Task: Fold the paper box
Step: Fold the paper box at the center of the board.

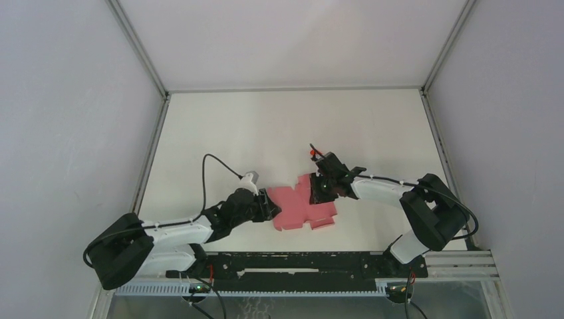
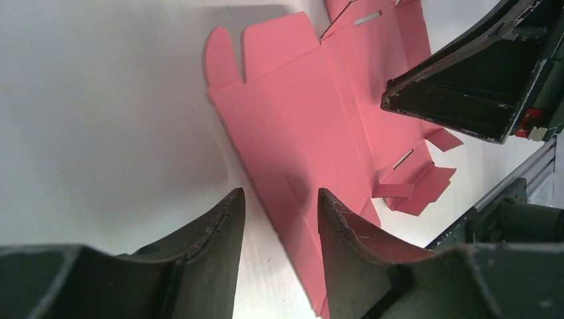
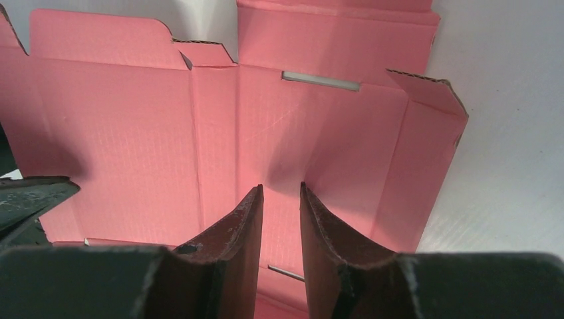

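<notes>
paper box — beneath right fingers

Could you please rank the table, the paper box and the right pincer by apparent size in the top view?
1. table
2. paper box
3. right pincer, smallest even though it is raised nearer the camera

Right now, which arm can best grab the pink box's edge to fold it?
Probably the left: the left gripper straddles the edge of the paper box; the right gripper sits over its flat middle.
</notes>
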You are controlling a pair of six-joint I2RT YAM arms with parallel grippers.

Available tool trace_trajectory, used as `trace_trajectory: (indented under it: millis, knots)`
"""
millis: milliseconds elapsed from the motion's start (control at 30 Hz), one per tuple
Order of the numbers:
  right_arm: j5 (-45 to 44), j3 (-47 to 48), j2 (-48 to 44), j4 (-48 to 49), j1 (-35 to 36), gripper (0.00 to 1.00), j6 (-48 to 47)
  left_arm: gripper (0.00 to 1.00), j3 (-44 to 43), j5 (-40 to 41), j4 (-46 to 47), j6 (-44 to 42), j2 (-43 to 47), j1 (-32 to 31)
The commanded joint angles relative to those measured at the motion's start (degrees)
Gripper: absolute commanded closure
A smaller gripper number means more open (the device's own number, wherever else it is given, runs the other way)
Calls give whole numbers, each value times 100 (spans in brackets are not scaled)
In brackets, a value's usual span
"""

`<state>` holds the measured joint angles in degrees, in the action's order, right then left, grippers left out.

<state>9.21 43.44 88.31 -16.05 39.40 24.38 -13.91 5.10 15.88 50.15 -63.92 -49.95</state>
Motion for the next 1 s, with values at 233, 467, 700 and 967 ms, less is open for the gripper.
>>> trace_trajectory:
  millis: [233,467,700,967]
  knots:
    - [135,-88,182,254,190,65,243,64,-760,-126,479,68,-461,20]
    - [210,-97,272,433,320,65,350,64,-793,-196,664,37,-716,20]
    - [248,-199,275,549,333,65,374,61,-994,-277,661,-25,-1167,-61]
    - [239,-266,138,517,314,65,343,96,-1192,-108,24,-173,-1068,-106]
